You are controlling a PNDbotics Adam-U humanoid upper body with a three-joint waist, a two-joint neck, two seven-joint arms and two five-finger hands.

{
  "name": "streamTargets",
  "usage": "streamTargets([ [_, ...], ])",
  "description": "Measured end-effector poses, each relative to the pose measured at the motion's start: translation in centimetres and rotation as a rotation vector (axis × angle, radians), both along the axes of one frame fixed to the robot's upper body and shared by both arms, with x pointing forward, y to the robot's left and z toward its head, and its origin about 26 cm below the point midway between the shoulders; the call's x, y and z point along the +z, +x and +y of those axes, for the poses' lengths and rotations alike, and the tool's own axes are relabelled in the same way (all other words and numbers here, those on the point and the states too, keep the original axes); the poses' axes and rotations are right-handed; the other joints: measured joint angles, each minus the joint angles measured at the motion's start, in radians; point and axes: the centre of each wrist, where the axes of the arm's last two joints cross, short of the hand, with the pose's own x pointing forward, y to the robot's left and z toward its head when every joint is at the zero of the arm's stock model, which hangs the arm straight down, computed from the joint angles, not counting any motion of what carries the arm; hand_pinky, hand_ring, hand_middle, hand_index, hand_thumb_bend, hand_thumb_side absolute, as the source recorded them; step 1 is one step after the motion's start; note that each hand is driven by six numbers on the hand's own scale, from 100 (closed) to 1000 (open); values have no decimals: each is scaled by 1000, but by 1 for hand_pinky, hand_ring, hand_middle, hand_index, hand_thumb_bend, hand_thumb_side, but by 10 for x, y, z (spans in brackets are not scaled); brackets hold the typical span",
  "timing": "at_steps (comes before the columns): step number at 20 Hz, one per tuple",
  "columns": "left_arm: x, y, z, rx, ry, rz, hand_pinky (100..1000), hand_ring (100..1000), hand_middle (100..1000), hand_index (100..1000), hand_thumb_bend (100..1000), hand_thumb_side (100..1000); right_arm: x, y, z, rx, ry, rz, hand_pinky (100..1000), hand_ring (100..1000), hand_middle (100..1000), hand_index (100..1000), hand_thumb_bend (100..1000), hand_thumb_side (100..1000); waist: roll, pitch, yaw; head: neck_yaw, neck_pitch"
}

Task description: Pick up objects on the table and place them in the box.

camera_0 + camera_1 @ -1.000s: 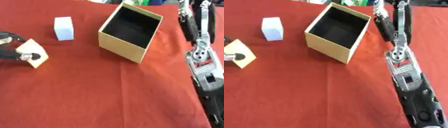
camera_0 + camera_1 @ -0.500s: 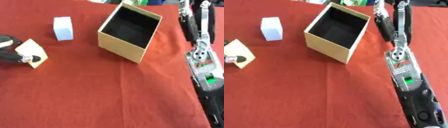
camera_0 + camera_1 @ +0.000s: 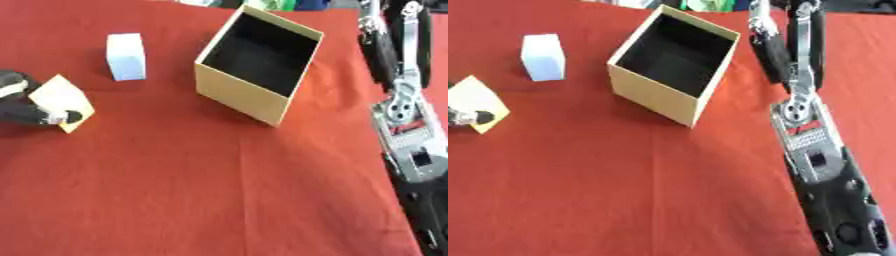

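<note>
At the left edge of the red table my left hand (image 3: 22, 102) is shut on a small tan block (image 3: 61, 101), its fingers curled round the block's lower corner. A pale blue-white block (image 3: 126, 56) stands on the cloth behind it. The open tan box (image 3: 241, 97), dark inside, sits at the upper middle, turned at an angle. My right arm (image 3: 811, 150) stretches along the right side from the far edge to the bottom corner; its hand shows at the upper right.
The red cloth (image 3: 219, 190) covers the whole table. Some green and blue things (image 3: 710, 5) lie past the far edge behind the box.
The left hand has come down a little, and the tan block has shifted slightly left and away from the near edge. The box, the white block and the right arm have stayed put.
</note>
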Motion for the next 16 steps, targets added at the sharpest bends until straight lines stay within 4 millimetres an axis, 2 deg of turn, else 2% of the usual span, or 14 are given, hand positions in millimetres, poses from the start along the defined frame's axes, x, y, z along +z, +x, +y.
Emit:
streamTargets([
  [5, -1, 1, -1, 9, -13, -16, 753, 853, 621, 623, 470, 929, 0, 0, 0, 2, 2, 1, 793, 749, 708, 1000, 100, 830, -1, 0, -3, 4, 0],
  [11, -1, 1, -3, 12, -24, -19, 737, 830, 589, 550, 398, 922, 0, 0, 0, 2, 2, 1, 793, 750, 708, 1000, 100, 830, -1, 0, -4, 4, 0],
  [16, 0, 1, -5, 12, -26, -26, 731, 817, 578, 527, 308, 846, 0, 0, 0, 2, 3, 1, 793, 750, 708, 1000, 100, 830, -1, 0, -5, 5, 0],
])
